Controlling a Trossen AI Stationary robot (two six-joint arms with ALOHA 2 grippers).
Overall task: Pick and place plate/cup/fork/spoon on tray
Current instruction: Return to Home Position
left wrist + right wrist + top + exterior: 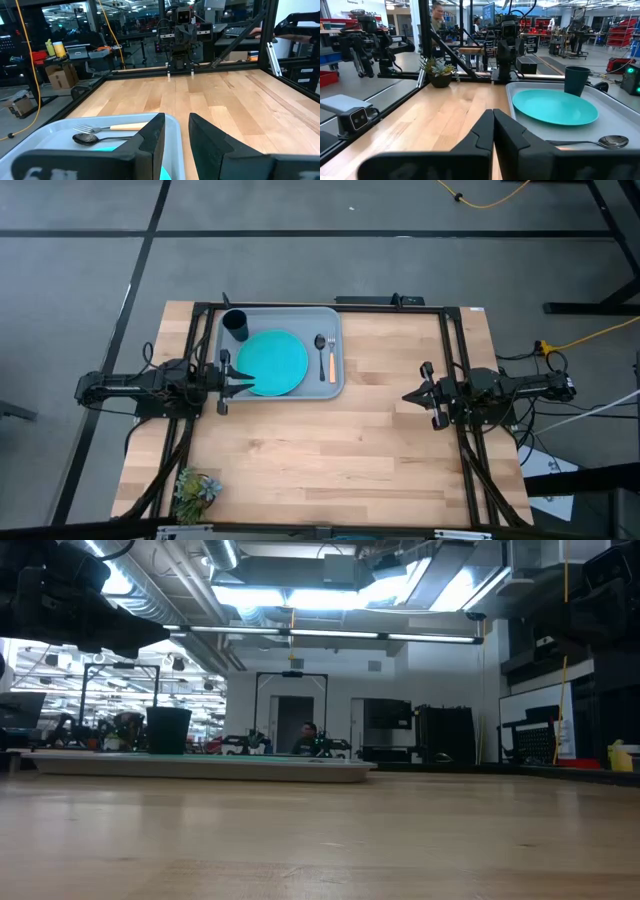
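Observation:
The grey-blue tray (335,385) lies at the table's far left. On it rest the teal plate (272,362), the dark cup (236,325) upright at the far left corner, the dark spoon (320,343) and the orange-handled fork (331,362) side by side at the right. My left gripper (250,385) is open and empty, hovering over the plate's near left edge; in its wrist view (176,135) the fork (117,128) and spoon (87,139) show ahead. My right gripper (406,395) is shut and empty, right of the tray, above bare table (493,127).
A small potted plant (195,488) stands at the table's near left corner. Dark frame rails (455,340) run along the table's left, right and far sides. Bare wood (330,450) spreads over the middle and near part. A person (438,12) stands beyond the table.

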